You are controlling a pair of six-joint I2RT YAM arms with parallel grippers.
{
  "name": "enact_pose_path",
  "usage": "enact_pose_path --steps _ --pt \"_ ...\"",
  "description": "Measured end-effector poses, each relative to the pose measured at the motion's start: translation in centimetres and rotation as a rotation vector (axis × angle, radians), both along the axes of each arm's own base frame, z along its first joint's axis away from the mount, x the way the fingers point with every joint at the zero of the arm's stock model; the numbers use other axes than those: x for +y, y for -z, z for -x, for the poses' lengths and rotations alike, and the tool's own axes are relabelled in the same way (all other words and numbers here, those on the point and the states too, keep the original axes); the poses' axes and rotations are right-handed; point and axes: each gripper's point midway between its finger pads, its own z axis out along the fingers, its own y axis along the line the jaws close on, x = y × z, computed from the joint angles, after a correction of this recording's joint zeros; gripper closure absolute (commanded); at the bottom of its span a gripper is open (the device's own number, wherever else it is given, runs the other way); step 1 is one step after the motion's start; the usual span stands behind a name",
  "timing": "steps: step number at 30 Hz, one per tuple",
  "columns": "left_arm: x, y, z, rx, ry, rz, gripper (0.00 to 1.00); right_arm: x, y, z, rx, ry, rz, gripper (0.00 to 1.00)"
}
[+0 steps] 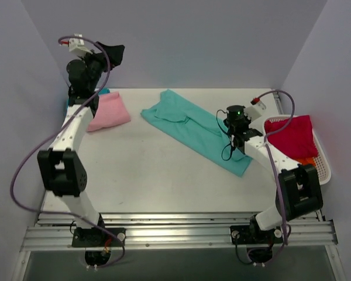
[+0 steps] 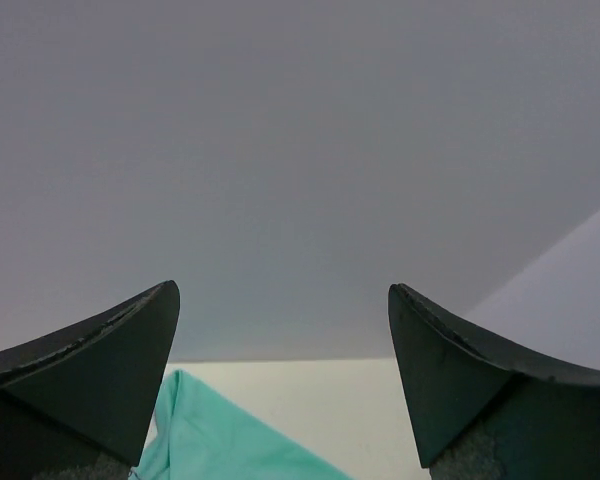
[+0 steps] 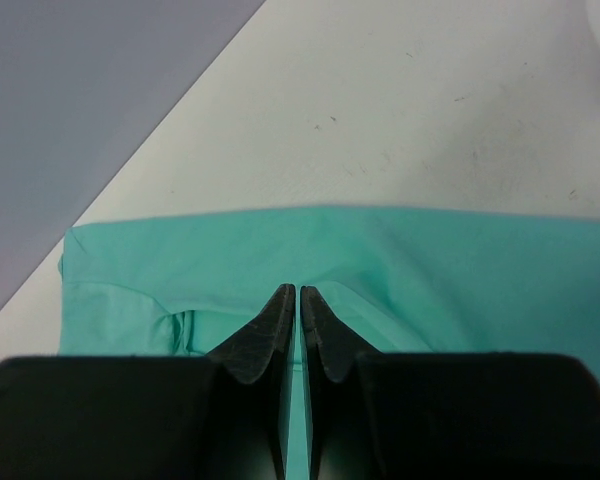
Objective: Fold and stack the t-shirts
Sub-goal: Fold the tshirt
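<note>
My right pincer (image 3: pixel 298 295) is pressed together with nothing visibly in it, low over the near end of the mint green t-shirt (image 1: pixel 193 126), which lies in a long strip on the counter (image 1: pixel 152 175). I'm guessing it's lining up the next fold. Left pincer (image 2: pixel 282 290) hangs spread wide, raised out of the way near the folded pink t-shirt (image 1: pixel 108 111).

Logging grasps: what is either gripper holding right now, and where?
Left gripper open, empty. Right gripper shut over the mint green t-shirt; whether it pinches cloth cannot be told.
</note>
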Motion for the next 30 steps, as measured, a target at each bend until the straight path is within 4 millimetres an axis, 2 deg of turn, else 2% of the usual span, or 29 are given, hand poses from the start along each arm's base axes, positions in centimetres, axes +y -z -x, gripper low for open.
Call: enact_pose_path --steps 2,3,4,5,6,7,8,10,11,13,14,15,16,17,18,21,24,30 --pt "1.1 -4.7 4.2 -0.087 -0.085 -0.009 0.05 -0.1 -0.8 0.5 -0.017 0.003 -0.003 0.96" --pt "0.5 -5.5 6.1 -0.103 -0.099 -0.011 0.04 -0.1 -1.2 0.8 -0.027 0.004 -0.005 0.96" --pt "-0.5 -5.8 7.8 -0.115 -0.113 -0.007 0.03 -0.1 -1.6 1.1 -0.035 0.004 -0.006 0.96" --pt "-2.2 -5.2 9.2 -0.101 -0.106 -0.006 0.0 0.0 -2.2 1.5 -0.046 0.004 -0.007 0.96" --pt "-4.7 -3.9 10.5 -0.074 -0.075 -0.008 0.0 0.0 -2.7 1.9 -0.054 0.003 -0.008 0.96" --pt "-8.0 -1.6 11.9 -0.028 -0.025 -0.013 0.07 0.0 -3.3 2.4 -0.062 0.003 -0.008 0.95" --pt "-10.2 0.6 12.6 0.02 0.01 -0.019 0.08 0.0 -3.7 2.8 -0.068 0.003 -0.009 0.95" --pt "-15.2 7.9 14.8 0.183 0.09 -0.056 0.11 -0.3 -5.1 3.9 -0.09 0.006 -0.01 0.94" --pt "-17.3 13.0 16.4 0.297 0.115 -0.081 0.12 -0.3 -6.0 4.4 -0.107 0.006 -0.014 0.92" --pt "-19.7 20.9 19.7 0.48 0.141 -0.145 0.12 -0.7 -7.7 5.4 -0.139 0.013 -0.02 0.9" --pt "-20.5 24.1 21.5 0.556 0.14 -0.182 0.11 -1.0 -8.6 5.9 -0.154 0.019 -0.022 0.88" --pt "-21.3 26.5 23.2 0.618 0.136 -0.216 0.11 -1.3 -9.4 6.5 -0.172 0.024 -0.026 0.81" --pt "-22.1 28.0 24.8 0.657 0.138 -0.241 0.11 -1.6 -10.4 7.1 -0.193 0.029 -0.032 0.77" --pt "-23.2 28.8 26.3 0.682 0.148 -0.252 0.11 -1.9 -11.2 7.7 -0.211 0.033 -0.035 0.74" --pt "-24.6 28.8 27.8 0.69 0.162 -0.245 0.11 -2.1 -11.9 8.2 -0.229 0.036 -0.039 0.65" --pt "-27.9 27.9 30.7 0.695 0.202 -0.183 0.12 -2.9 -13.4 9.7 -0.258 0.046 -0.046 0.52" --pt "-30.7 28.0 32.3 0.707 0.224 -0.123 0.12 -3.5 -14.1 11.0 -0.266 0.058 -0.042 0.51" --pt "-35.1 31.8 34.7 0.775 0.253 -0.117 0.12 -5.0 -14.8 13.2 -0.268 0.095 -0.025 0.5"
